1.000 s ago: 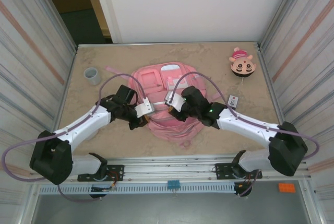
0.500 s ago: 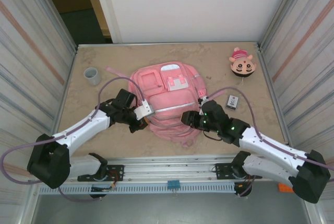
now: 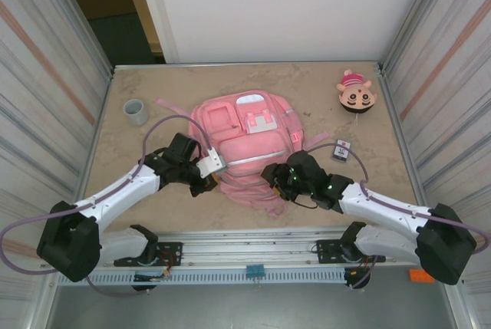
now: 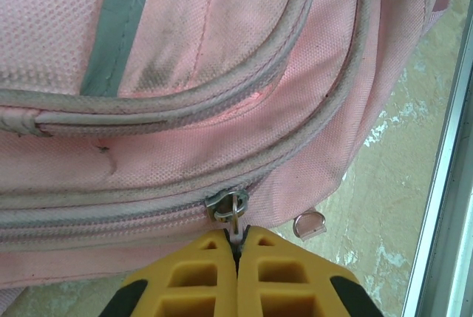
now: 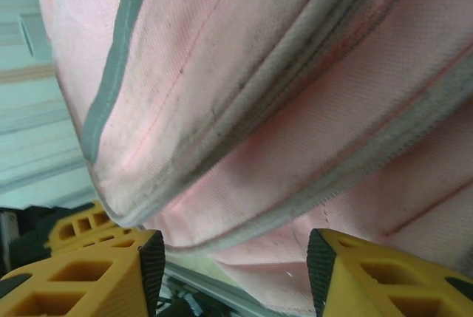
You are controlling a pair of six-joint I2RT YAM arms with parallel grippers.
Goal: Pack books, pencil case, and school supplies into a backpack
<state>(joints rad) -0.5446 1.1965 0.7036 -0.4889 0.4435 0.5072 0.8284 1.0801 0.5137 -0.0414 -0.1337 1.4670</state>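
The pink backpack (image 3: 244,139) lies flat in the middle of the table, zipped pockets facing up. My left gripper (image 3: 205,182) is at its near left edge, shut on the metal zip pull (image 4: 237,230) of the main zip, just below the slider (image 4: 226,205). At the bag's near right edge, my right gripper (image 3: 270,178) stands open, its fingers (image 5: 152,259) either side of pink fabric (image 5: 281,147) without pinching it. A tiny pale bluish-grey school supply (image 3: 341,149) lies right of the bag. The books and pencil case are out of view.
A small grey cup (image 3: 136,110) stands at the back left. A round cartoon-face toy (image 3: 356,93) lies at the back right. Striped walls close in both sides. The metal front rail (image 4: 443,184) runs close along the bag's near edge.
My right arm has swung from over the backpack's middle down to its near right edge, and its jaws have opened wider. The left gripper keeps its hold on the zip pull.
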